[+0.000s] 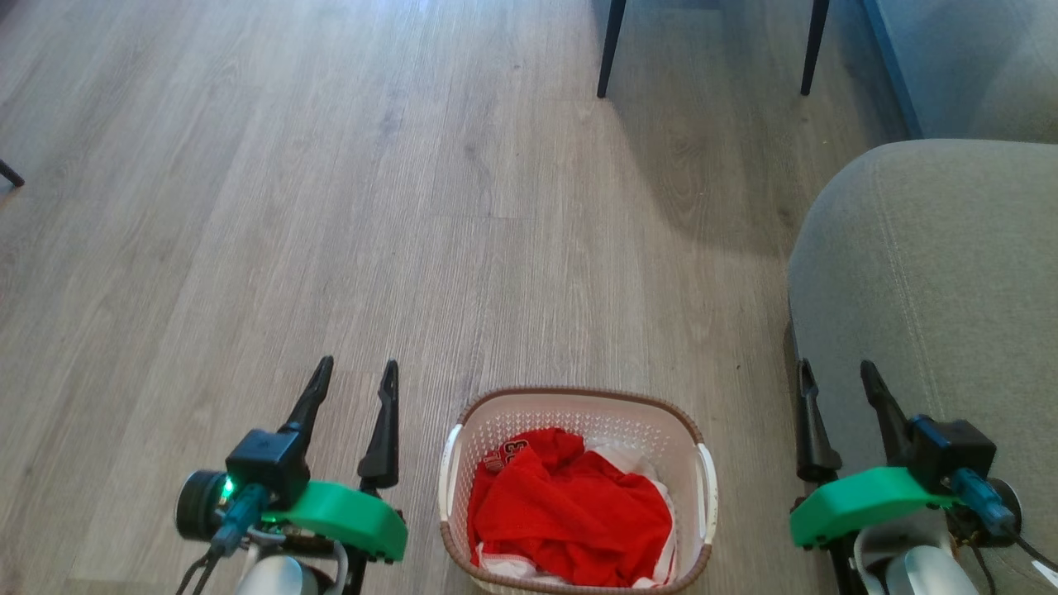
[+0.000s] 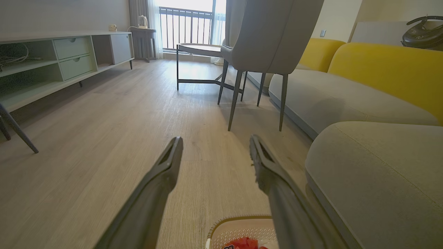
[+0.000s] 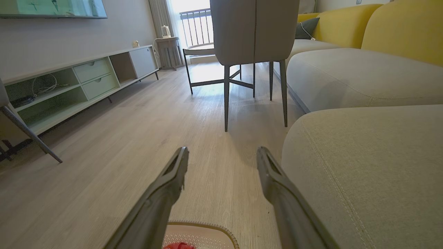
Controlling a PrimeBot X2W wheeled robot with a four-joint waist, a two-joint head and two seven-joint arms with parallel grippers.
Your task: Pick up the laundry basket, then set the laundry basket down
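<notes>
The laundry basket (image 1: 579, 413), white perforated plastic with a brown woven-look rim and white side handles, stands on the wooden floor at the bottom middle of the head view, red and white clothes inside. My left gripper (image 1: 357, 368) hovers open to the basket's left, apart from it. On the basket's other side my right gripper (image 1: 835, 370) is open too, over the sofa's edge. The basket's far rim (image 2: 238, 218) peeks in at the bottom of the left wrist view below the left gripper (image 2: 214, 141). Its rim (image 3: 200, 225) lies to the left of the right gripper (image 3: 222, 152).
A grey sofa seat (image 1: 934, 273) presses close on the right, with yellow backrests (image 2: 384, 65) behind. A grey chair on dark legs (image 2: 256, 90) and a small table (image 2: 197, 48) stand ahead. A low green cabinet (image 2: 62, 58) lines the left wall.
</notes>
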